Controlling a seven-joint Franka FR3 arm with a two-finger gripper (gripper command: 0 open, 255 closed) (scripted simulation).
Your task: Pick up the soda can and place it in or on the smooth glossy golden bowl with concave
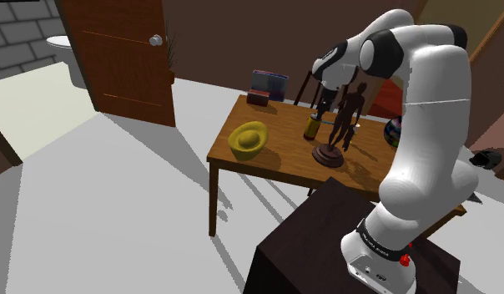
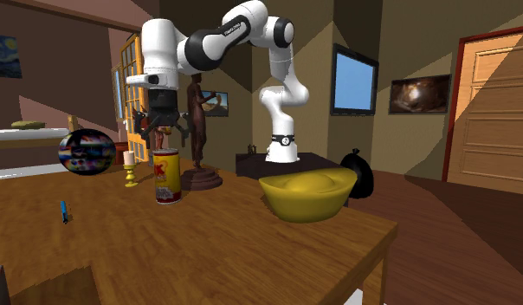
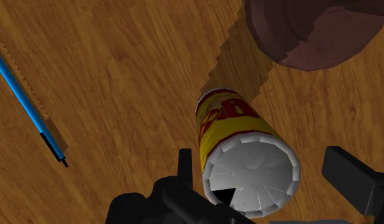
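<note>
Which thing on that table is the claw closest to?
The yellow-and-red soda can, upright just below the gripper; the brown statue stands beside it, the golden bowl farther off.

Pen cut by edge; statue base too

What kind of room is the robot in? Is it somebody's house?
Probably a room in a house, maybe a living room: there's a wooden table with a statue on it, a framed picture on the wall and a wooden door.
</note>
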